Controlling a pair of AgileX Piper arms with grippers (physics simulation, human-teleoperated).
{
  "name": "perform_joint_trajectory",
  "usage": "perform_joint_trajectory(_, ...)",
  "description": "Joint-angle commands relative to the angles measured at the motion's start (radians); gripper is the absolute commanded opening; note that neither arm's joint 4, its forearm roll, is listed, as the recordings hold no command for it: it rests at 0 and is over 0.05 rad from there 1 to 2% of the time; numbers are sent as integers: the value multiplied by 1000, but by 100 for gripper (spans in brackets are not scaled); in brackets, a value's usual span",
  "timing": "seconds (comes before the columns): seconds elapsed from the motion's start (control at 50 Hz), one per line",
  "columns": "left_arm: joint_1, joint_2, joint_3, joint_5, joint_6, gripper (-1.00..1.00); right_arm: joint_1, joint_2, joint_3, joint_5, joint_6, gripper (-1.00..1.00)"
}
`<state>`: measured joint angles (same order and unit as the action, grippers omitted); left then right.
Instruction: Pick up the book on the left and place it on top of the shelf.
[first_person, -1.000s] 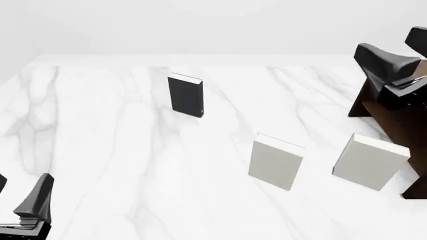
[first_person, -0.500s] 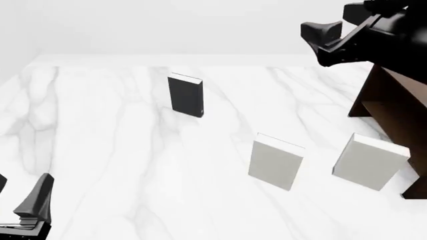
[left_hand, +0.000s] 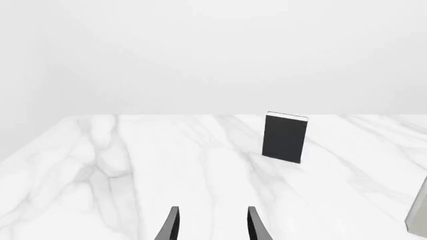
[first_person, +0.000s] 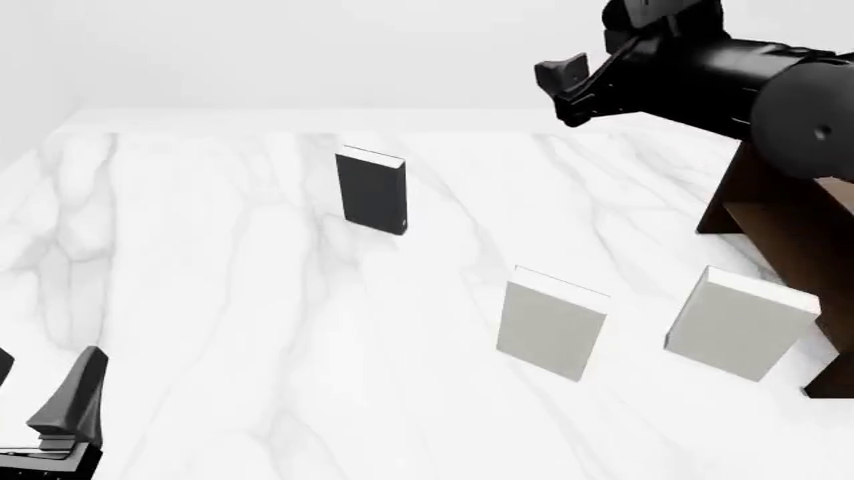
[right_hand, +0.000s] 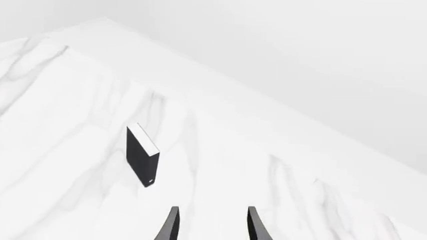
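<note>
Black book upright on counter, far left of centre; neither arm on it yet.

Book (first_person: 371, 190) stands on its bottom edge, white page edges up, well apart from the two grey books (first_person: 551, 322) and the shelf (first_person: 790, 215) at far right. Judged stiff, light, smooth-covered: likely tips if nudged near the top. Best hold: pinch across the thin thickness, fingers on both covers, upper half. Right gripper (right_hand: 210, 225) is high above the counter, fingers parted, empty, book ahead of it. Left gripper (left_hand: 210, 225) low at near left corner, fingers parted, empty.
</note>
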<state>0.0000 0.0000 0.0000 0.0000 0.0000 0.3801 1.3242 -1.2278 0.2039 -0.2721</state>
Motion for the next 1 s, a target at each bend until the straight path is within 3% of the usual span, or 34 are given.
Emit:
perform_joint_trajectory(0.02,0,0,0,0,0,100,12,124,-71,-17,-11,100)
perform_joint_trajectory(0.58,0,0,0,0,0,100,65,319,-167,-97,30,100)
perform_joint_trajectory(0.6,0,0,0,0,0,100,76,343,-181,-107,35,100)
perform_joint_trajectory(0.62,0,0,0,0,0,100,110,462,-239,-146,71,100)
perform_joint_trajectory(1.0,0,0,0,0,0,100,133,552,-314,-149,93,100)
